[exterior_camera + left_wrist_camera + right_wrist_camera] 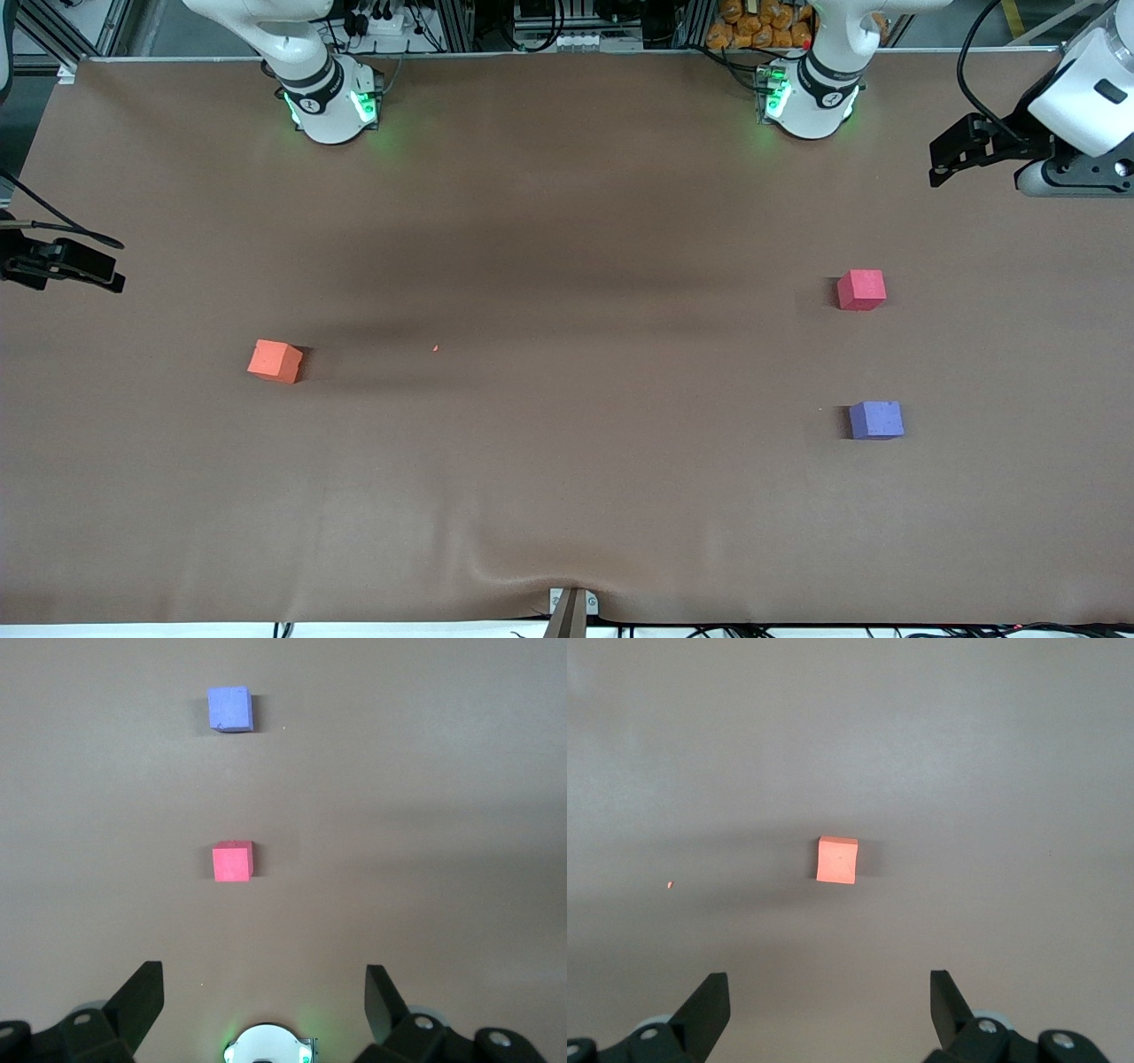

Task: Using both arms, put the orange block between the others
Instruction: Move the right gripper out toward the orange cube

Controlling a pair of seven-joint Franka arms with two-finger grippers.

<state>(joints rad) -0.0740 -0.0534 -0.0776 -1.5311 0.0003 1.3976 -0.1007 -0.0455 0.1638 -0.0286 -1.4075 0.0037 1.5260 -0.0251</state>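
A big brown worktop (567, 496) fills the room. Metal frames (496, 22), black cables (974, 71) and a pile of orange things (757, 22) sit along its top edge.

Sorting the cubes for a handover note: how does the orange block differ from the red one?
The orange block sits toward the right arm's end, turned askew; the red cube sits toward the left arm's end, squarer to the table edge and farther from the front camera. The red has the purple cube nearby; the orange lies alone. Both look equal in size, untouched.
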